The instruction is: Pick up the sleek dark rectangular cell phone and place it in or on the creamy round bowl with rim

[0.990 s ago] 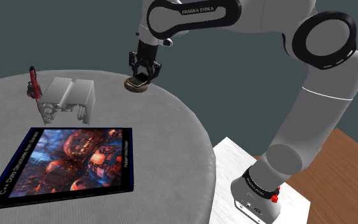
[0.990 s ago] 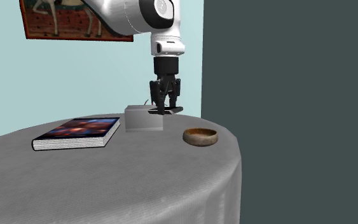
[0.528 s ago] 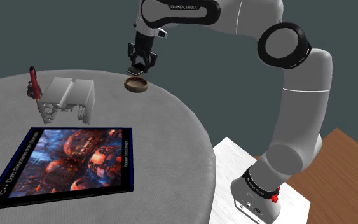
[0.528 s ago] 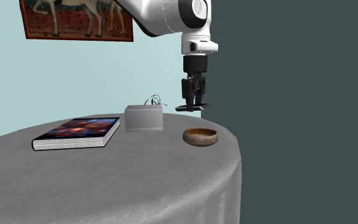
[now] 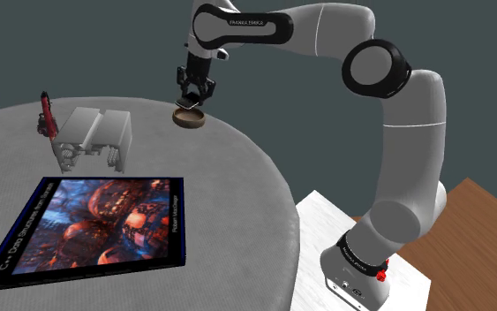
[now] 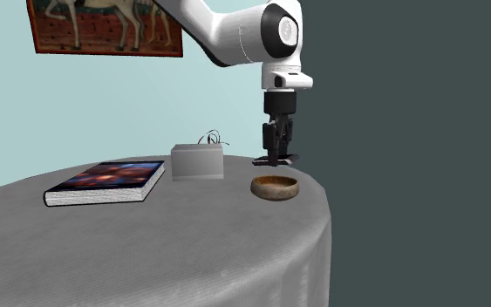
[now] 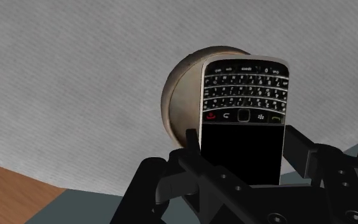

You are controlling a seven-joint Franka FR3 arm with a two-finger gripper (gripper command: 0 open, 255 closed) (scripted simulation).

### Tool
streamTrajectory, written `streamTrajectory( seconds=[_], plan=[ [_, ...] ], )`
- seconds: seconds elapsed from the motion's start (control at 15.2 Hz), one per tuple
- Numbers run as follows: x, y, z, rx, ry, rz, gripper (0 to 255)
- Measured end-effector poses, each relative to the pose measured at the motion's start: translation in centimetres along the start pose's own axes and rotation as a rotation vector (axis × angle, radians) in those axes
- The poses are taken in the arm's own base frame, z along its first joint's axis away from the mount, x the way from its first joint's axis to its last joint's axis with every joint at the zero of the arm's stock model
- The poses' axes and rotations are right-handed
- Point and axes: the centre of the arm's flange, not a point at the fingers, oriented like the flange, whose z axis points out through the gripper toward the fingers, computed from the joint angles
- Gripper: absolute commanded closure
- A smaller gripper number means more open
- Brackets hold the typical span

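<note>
The gripper point(image 6: 276, 156) clasps the dark phone point(image 7: 244, 121) between its two fingers and holds it level just above the brown bowl point(image 6: 275, 187), clear of the rim. The bowl sits on the round grey table point(image 6: 191, 244), near its right edge in the second exterior view. A book point(image 6: 105, 181) and a grey box point(image 6: 197, 162) lie further left

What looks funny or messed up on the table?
Nothing much. Nothing is spilled or broken. The book lies flat, and the gripper holds the phone over the bowl. The only slightly odd thing: the bowl sits close to the edge of the table.
</note>
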Motion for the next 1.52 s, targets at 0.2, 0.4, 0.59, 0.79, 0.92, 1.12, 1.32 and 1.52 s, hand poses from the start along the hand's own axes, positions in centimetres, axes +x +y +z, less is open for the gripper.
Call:
streamTrajectory(
  seconds=[0.2, 0.4, 0.59, 0.79, 0.92, 1.12, 1.32, 1.52],
  plan=[
    [0.0, 0.1, 1.6, 0.000, 0.000, 0.000, 255],
    [0.2, 0.1, 3.2, 0.000, 0.000, 0.000, 255],
    [0.1, 0.2, 4.2, 0.000, 0.000, 0.000, 255],
    [0.2, 0.2, 4.4, 0.001, 0.000, 0.000, 255],
    [0.2, 0.2, 4.4, 0.001, 0.000, 0.000, 255],
    [0.2, 0.2, 4.4, 0.001, 0.000, 0.000, 0],
    [0.2, 0.2, 4.4, 0.001, 0.000, 0.000, 0],
    [0.3, 0.2, 3.1, 0.001, 0.000, 0.000, 0]
  ],
)
